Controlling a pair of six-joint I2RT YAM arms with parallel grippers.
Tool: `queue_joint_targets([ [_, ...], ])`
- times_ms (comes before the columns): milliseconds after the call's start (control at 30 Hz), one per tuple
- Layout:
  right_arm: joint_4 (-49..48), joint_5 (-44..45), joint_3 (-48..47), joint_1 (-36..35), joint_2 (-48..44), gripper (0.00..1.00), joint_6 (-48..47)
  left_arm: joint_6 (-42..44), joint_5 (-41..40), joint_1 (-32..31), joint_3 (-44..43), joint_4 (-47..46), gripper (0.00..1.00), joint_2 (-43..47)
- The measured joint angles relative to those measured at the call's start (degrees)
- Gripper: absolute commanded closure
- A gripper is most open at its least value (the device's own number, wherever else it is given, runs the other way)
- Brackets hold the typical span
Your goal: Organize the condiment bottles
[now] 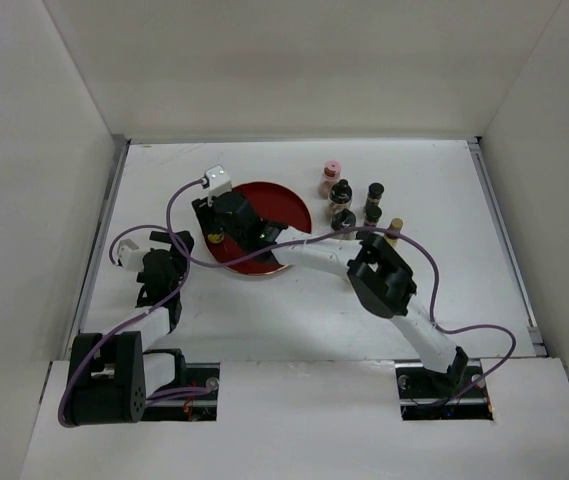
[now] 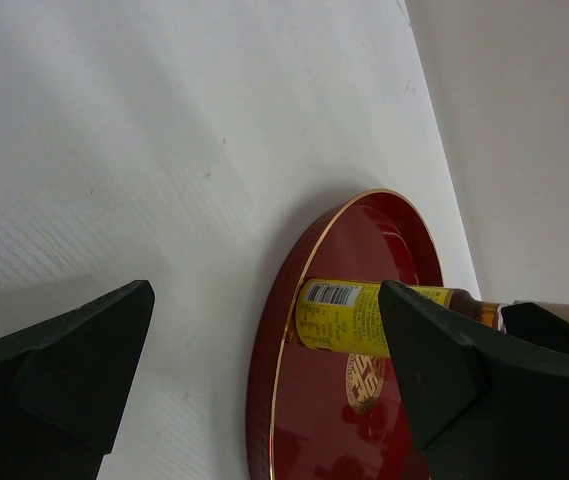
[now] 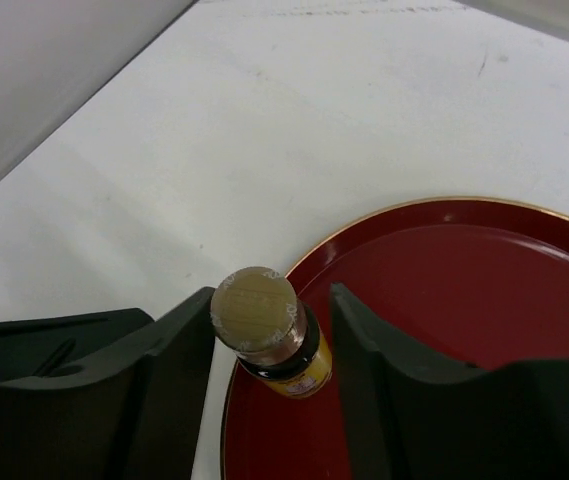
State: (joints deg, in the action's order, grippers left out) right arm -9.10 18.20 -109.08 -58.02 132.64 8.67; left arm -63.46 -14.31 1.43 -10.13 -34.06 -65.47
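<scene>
A yellow-labelled bottle [image 3: 256, 308] with a pale foil cap stands upright on the left edge of the round red tray [image 3: 484, 290]. My right gripper [image 3: 269, 298] is open and straddles it; the left finger touches the cap and the right finger stands apart. In the top view the right gripper [image 1: 216, 232] is over the tray's [image 1: 282, 200] left side. My left gripper [image 1: 176, 245] is open and empty just left of the tray. The left wrist view shows that gripper [image 2: 266, 295], the bottle [image 2: 349, 315] and the tray [image 2: 384, 240]. Several other bottles stand behind the tray to the right.
The group at the back right holds a pink-capped bottle [image 1: 331, 170], black-capped ones [image 1: 340, 190] [image 1: 375, 192] and a pale-capped one [image 1: 395, 228]. The right arm [image 1: 379, 275] stretches across the table's middle. White walls enclose the table on three sides.
</scene>
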Motion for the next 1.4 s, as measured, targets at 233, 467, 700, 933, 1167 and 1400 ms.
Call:
queue_joint_targets([
  [233, -2.8, 0.0, 4.7, -0.6, -1.7, 0.24, 0.4, 0.0, 0.0, 0.0, 0.0, 0.0, 0.00, 0.0],
  [467, -5.6, -0.1, 18.1, -0.6, -16.9, 0.34, 1.2, 0.0, 0.0, 0.0, 0.0, 0.0, 0.00, 0.0],
  [700, -13.9, 3.8, 42.8, -0.5, -47.3, 0.77, 2.1, 0.0, 0.0, -0.4, 0.0, 0.0, 0.00, 0.1],
  [933, -2.8, 18.8, 65.7, 2.3, -70.7, 0.49, 6.2, 0.0, 0.0, -1.1, 0.0, -0.1, 0.00, 0.0],
  [1167, 18.3, 23.6, 71.1, 9.3, -79.6, 0.22, 16.2, 0.0, 0.0, -1.2, 0.0, -0.5, 0.00, -0.6],
  [1400, 22.4, 18.0, 71.1, 11.2, -72.8, 0.20, 18.4, 0.0, 0.0, -1.7, 0.0, -0.8, 0.00, -1.0],
])
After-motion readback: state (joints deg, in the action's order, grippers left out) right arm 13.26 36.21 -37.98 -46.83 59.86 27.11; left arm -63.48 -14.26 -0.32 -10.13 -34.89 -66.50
